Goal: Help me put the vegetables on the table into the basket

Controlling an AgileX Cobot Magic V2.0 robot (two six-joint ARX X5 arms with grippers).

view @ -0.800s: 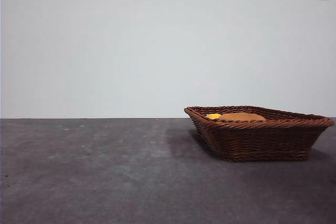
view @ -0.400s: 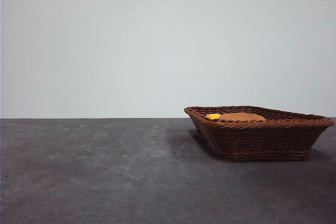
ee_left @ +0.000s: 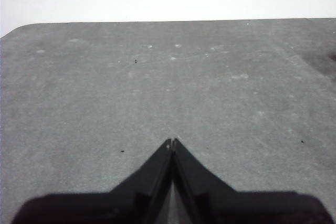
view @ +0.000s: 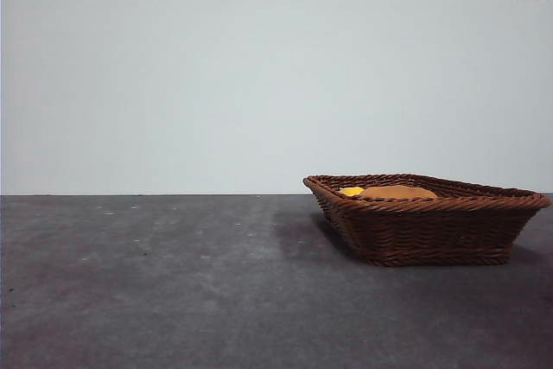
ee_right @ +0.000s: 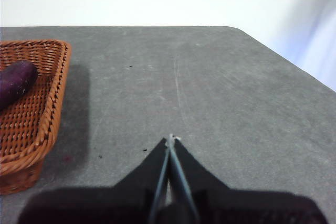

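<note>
The brown woven wicker basket holds tan potato, yellow corn and purple eggplant, so I'd keep both hands pressed together, resting.

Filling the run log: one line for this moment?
potato, corn, eggplant: in basket | left gripper: shut, empty | right gripper: shut, empty

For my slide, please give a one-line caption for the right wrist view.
Shut right gripper over the grey table, beside the wicker basket holding the purple eggplant.
</note>
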